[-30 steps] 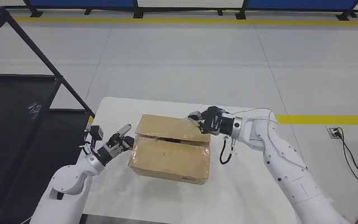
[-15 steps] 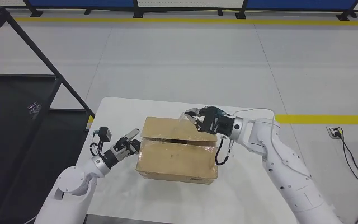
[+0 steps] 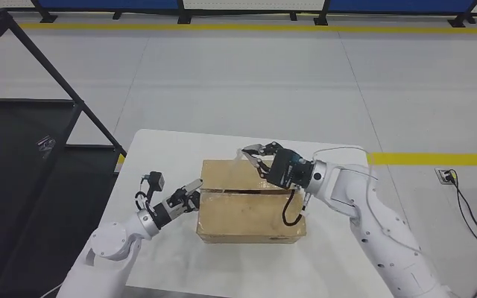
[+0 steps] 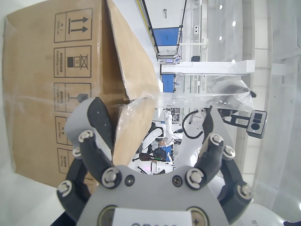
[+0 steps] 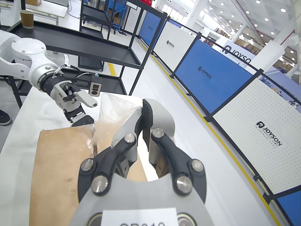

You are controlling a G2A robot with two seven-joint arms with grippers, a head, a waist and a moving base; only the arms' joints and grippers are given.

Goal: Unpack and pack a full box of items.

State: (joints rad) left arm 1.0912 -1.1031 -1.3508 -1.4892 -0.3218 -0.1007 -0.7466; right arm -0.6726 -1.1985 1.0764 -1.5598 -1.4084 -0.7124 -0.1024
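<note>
A brown cardboard box [image 3: 250,205] lies on the white table [image 3: 164,149], flaps down, with a seam across its top. My right gripper [image 3: 261,153] hovers over the box's far edge, shut on a strip of clear tape [image 5: 117,116] that runs down to the seam. The tape [image 4: 188,99] stretches taut from the box [image 4: 47,71]. My left gripper [image 4: 154,114] is open at the box's left end, one finger [image 4: 98,118] against the cardboard at the seam. It also appears beyond the box [image 5: 56,165] as the left gripper [image 5: 82,109].
A black metal shelf rack [image 3: 37,149] stands beside the table on the left. The table has free room along its far edge and right of the box. Blue and white fence panels [image 5: 211,76] line the floor beyond a yellow line [image 3: 425,158].
The box has slid to the right, with the left gripper following against its end. The right gripper has risen and drawn the clear tape up off the box top.
</note>
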